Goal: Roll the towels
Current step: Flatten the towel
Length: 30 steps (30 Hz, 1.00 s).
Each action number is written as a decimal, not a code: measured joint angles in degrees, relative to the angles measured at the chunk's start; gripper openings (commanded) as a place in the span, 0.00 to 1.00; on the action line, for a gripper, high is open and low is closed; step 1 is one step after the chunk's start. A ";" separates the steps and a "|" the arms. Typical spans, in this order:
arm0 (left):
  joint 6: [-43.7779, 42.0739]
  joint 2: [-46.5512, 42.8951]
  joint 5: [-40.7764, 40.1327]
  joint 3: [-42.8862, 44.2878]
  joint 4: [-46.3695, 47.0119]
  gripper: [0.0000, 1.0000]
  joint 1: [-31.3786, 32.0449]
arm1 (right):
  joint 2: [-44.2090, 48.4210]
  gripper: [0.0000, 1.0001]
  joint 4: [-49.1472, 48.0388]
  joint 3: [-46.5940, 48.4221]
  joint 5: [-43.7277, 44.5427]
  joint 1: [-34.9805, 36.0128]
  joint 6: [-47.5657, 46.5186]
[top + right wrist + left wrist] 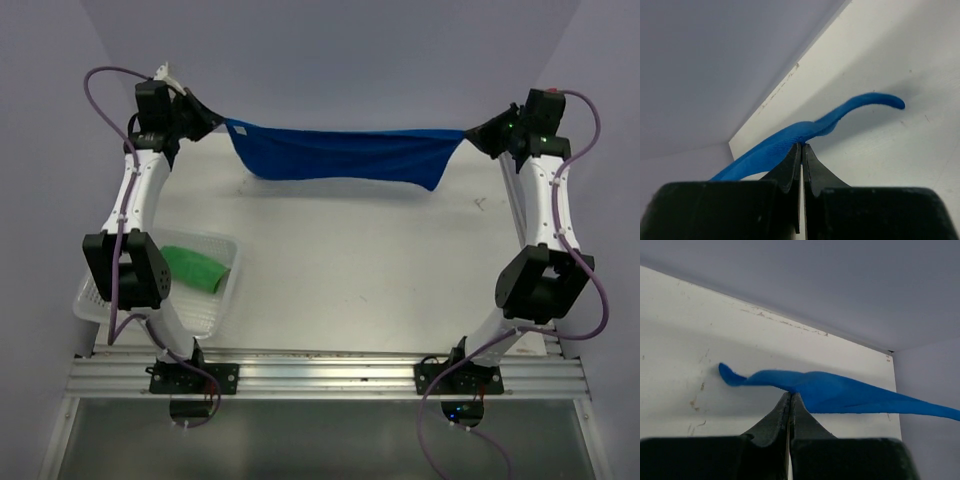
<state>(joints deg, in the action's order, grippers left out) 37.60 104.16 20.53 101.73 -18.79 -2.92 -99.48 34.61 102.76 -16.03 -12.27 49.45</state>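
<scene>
Blue towel [340,155] hangs stretched above far worktop [380,270], long axis left-right. You have left jaws clamped on its left corner, right jaws clamped on right corner; both arms equally near. Green towel [195,268] lies inside basket [210,312], near left.

We see the right gripper [801,147] at the bottom of the view, its two black fingers pressed together with the edge of the blue towel [775,145] pinched between the tips. From there the towel runs off taut to the left, while a loose corner curls up to the right. It casts a soft shadow on the white tabletop [890,165], whose scuffed edge meets a grey wall [715,65].
</scene>
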 measured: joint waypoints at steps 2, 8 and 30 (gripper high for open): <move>0.31 -1.40 1.22 -3.72 1.09 0.00 -1.14 | 1.33 0.00 -1.68 -3.10 -1.05 -0.59 0.37; 0.31 -7.76 3.56 -21.44 4.81 0.00 -3.23 | 6.82 0.00 -6.03 -18.25 -3.69 -2.03 0.17; -2.47 -14.75 -0.52 -45.79 6.84 0.00 -3.39 | 16.11 0.00 -8.24 -50.62 -3.34 -2.05 -6.25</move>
<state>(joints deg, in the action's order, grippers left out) 35.14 89.41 20.01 55.94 -11.94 -6.31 -83.37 26.37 52.14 -19.38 -14.33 43.20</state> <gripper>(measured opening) 0.008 0.011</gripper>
